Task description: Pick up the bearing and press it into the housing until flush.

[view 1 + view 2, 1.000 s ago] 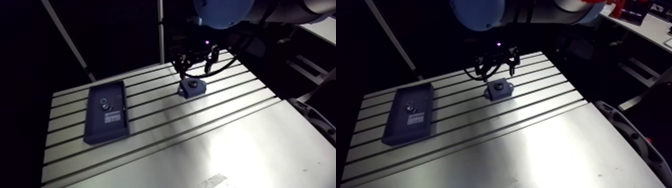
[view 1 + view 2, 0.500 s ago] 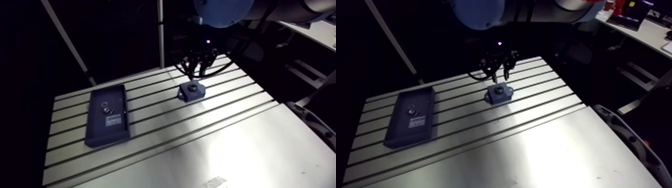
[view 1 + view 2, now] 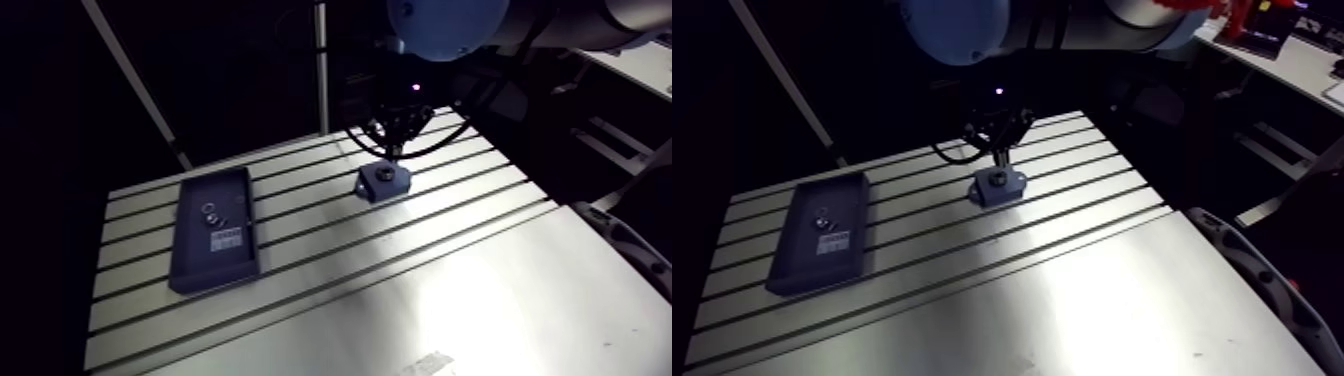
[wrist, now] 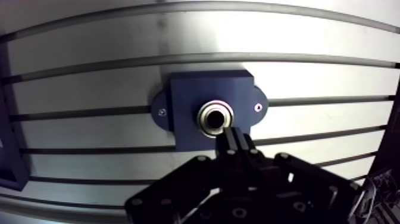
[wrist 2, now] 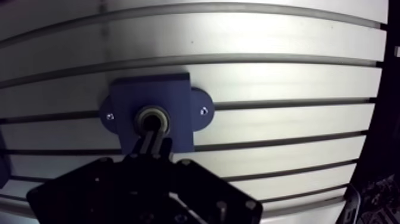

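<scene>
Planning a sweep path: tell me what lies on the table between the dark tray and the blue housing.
Nothing: in the arm view only bare slotted table separates the tray from the housing.

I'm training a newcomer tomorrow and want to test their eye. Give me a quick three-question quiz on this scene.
1. True or false: the bearing sits in the bore of the housing.
2. The fingers of the gripper are: A wide open; B shut together; C gripping a bolt.
3. Which dark container lies apart from the housing on the table?
Key: 1 true; 2 B; 3 the tray.
</scene>
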You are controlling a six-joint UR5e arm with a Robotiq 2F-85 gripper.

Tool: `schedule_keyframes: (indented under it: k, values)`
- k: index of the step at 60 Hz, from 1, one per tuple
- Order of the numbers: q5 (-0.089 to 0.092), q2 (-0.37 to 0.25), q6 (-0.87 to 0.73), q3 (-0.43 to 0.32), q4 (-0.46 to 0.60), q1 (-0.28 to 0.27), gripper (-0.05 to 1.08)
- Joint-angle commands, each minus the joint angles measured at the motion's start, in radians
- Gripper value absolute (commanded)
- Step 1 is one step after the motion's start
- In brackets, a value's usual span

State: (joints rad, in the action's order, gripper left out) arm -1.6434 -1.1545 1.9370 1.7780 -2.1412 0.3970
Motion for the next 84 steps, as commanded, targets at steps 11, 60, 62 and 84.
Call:
schedule_keyframes:
  k: [11, 60, 62, 84]
  values:
    - [0.003, 0.005, 0.003, 0.008, -0.001, 0.000, 1.07]
    - [0.007, 0.037, 0.000, 0.007, -0.013, -0.003, 1.07]
    - [0.009, 0.037, 0.000, 0.007, -0.013, -0.003, 1.07]
    - [0.009, 0.039, 0.001, 0.007, -0.015, -0.003, 1.07]
